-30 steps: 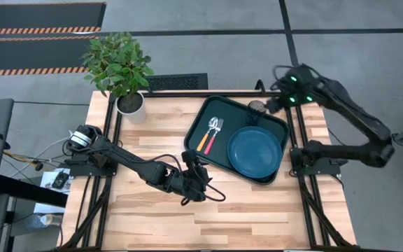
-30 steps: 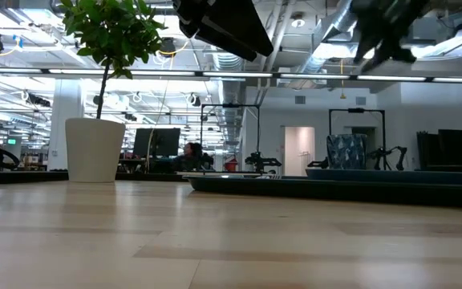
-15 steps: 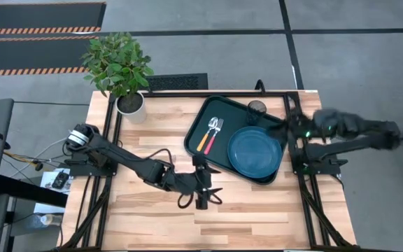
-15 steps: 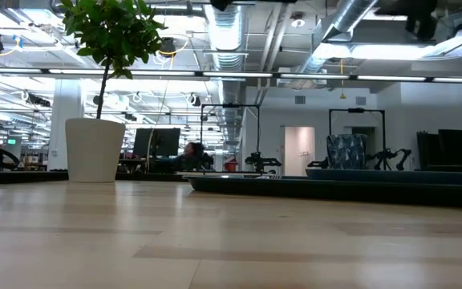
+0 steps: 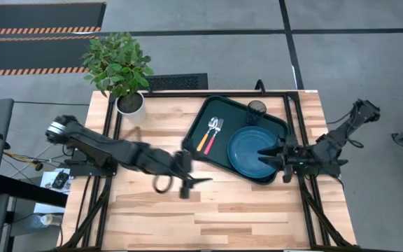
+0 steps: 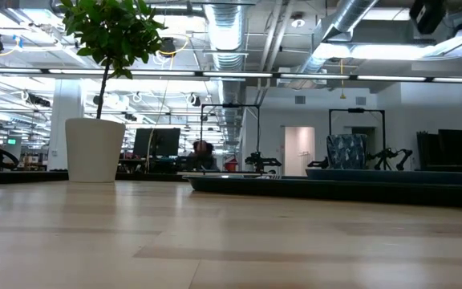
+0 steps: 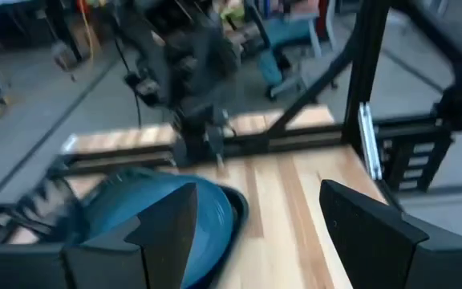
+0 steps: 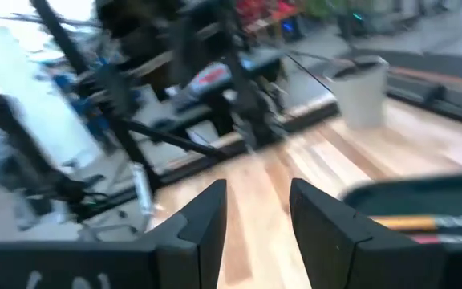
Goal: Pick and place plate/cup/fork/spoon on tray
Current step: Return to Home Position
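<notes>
The dark tray (image 5: 203, 120) lies at the table's far right. On it rest the teal-blue plate (image 5: 250, 148), the dark cup (image 5: 257, 107) in its far corner, and, side by side, the orange-handled spoon (image 5: 203, 144) and the red-handled fork (image 5: 210, 145). My left gripper (image 5: 196, 182) is open and empty over the bare table, near-left of the tray; its wrist view shows the plate (image 7: 127, 209) ahead. My right gripper (image 5: 270, 157) is open and empty at the plate's right edge, pointing left. The low view shows neither gripper down at table height.
A white pot (image 5: 131, 105) with a green plant stands at the table's far left corner and also shows in the low view (image 6: 95, 150). Bare wooden table (image 5: 243, 210) lies along the near side and at the left. Black frame rails run beside both arm bases.
My right gripper has swung from above the cup at the far right corner toward the table's near edge and now points left at the plate's right edge. My left gripper has drawn back toward the table's left edge. The things on the tray have kept still.
</notes>
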Robot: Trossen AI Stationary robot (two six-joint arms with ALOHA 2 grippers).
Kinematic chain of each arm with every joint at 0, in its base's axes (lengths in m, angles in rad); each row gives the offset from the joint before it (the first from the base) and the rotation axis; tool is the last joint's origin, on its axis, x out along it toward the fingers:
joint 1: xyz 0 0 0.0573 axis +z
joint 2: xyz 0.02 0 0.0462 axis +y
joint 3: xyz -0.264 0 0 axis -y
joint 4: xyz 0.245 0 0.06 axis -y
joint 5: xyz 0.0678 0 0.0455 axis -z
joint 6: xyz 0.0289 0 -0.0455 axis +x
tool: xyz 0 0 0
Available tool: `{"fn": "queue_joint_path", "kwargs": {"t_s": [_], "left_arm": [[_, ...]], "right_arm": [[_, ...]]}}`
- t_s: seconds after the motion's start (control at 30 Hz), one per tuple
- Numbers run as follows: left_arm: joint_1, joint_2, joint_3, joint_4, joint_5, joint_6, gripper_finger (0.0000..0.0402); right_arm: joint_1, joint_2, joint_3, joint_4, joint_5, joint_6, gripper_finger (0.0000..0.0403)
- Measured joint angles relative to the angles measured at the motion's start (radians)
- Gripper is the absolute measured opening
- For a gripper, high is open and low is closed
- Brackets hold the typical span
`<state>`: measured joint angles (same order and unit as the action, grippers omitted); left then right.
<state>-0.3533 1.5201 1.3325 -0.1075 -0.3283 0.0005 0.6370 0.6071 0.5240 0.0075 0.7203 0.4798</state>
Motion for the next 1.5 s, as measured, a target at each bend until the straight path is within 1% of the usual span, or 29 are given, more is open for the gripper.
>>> {"fn": "queue_joint_path", "kwargs": {"t_s": [0.07, 0.13, 0.2, 0.3, 0.37, 0.43, 0.5, 0.57, 0.67, 0.73, 0.8, 0.87, 0.93, 1.07, 1.13, 1.2, 1.33, 1.43, 1.47, 1.5], "left_arm": [[0.007, -0.087, -0.055, 0.014, -0.002, 0.008, 0.0254], [0.016, -0.188, -0.156, 0.094, -0.002, 0.001, 0.0254], [0.022, -0.304, -0.298, 0.201, -0.022, -0.023, 0.0254], [0.032, -0.472, -0.529, 0.386, -0.080, -0.090, 0.0254], [0.040, -0.562, -0.669, 0.494, -0.092, -0.148, 0.0254], [0.046, -0.632, -0.787, 0.584, -0.095, -0.193, 0.0254], [0.046, -0.689, -0.881, 0.648, -0.095, -0.225, 0.0254], [0.046, -0.726, -0.954, 0.700, -0.080, -0.230, 0.0254], [0.046, -0.762, -1.019, 0.749, -0.015, -0.224, 0.0254], [0.046, -0.782, -1.045, 0.760, 0.005, -0.224, 0.0254], [0.047, -0.799, -1.047, 0.741, 0.002, -0.223, 0.0254], [0.056, -0.827, -1.047, 0.742, 0.005, -0.219, 0.0254], [0.067, -0.857, -1.047, 0.730, 0.012, -0.209, 0.0254], [0.075, -0.902, -1.047, 0.640, 0.011, -0.200, 0.0254], [0.075, -0.904, -1.050, 0.621, 0.003, -0.193, 0.0254], [0.075, -0.906, -1.075, 0.644, 0.003, -0.182, 0.0254], [0.076, -0.905, -1.206, 0.802, -0.001, -0.214, 0.0254], [0.076, -0.907, -1.322, 0.937, -0.016, -0.254, 0.0254], [0.076, -0.904, -1.320, 0.932, -0.037, -0.267, 0.0254], [0.076, -0.910, -1.317, 0.885, -0.059, -0.271, 0.0254]], "right_arm": [[0.019, -0.011, 0.001, 0.027, 0.001, -0.040, 0.0162], [0.027, -0.031, 0.001, 0.033, -0.003, -0.076, 0.0161], [0.029, -0.058, 0.001, 0.034, -0.017, -0.095, 0.0160], [0.021, -0.101, 0.001, 0.018, -0.030, -0.121, 0.0159], [0.009, -0.115, -0.002, 0.025, -0.037, -0.139, 0.0161], [-0.008, -0.118, -0.022, 0.069, -0.043, -0.169, 0.0162], [-0.033, -0.118, -0.056, 0.112, -0.091, -0.200, 0.0162], [-0.067, -0.117, -0.092, 0.179, -0.187, -0.230, 0.0161], [-0.131, -0.117, -0.157, 0.338, -0.359, -0.276, 0.0159], [-0.179, -0.119, -0.185, 0.387, -0.424, -0.295, 0.0159], [-0.233, -0.145, -0.186, 0.323, -0.430, -0.295, 0.0161], [-0.288, -0.218, -0.170, 0.234, -0.430, -0.283, 0.0162], [-0.328, -0.304, -0.151, 0.193, -0.432, -0.274, 0.0162], [-0.353, -0.448, -0.175, 0.069, -0.438, -0.252, 0.0159], [-0.348, -0.496, -0.229, 0.076, -0.438, -0.240, 0.0159], [-0.341, -0.539, -0.293, 0.077, -0.435, -0.214, 0.0159], [-0.345, -0.606, -0.431, 0.115, -0.375, -0.160, 0.0159], [-0.355, -0.605, -0.486, 0.159, -0.376, -0.163, 0.0160], [-0.358, -0.604, -0.494, 0.165, -0.375, -0.163, 0.0161], [-0.362, -0.605, -0.505, 0.169, -0.374, -0.163, 0.0161]]}}
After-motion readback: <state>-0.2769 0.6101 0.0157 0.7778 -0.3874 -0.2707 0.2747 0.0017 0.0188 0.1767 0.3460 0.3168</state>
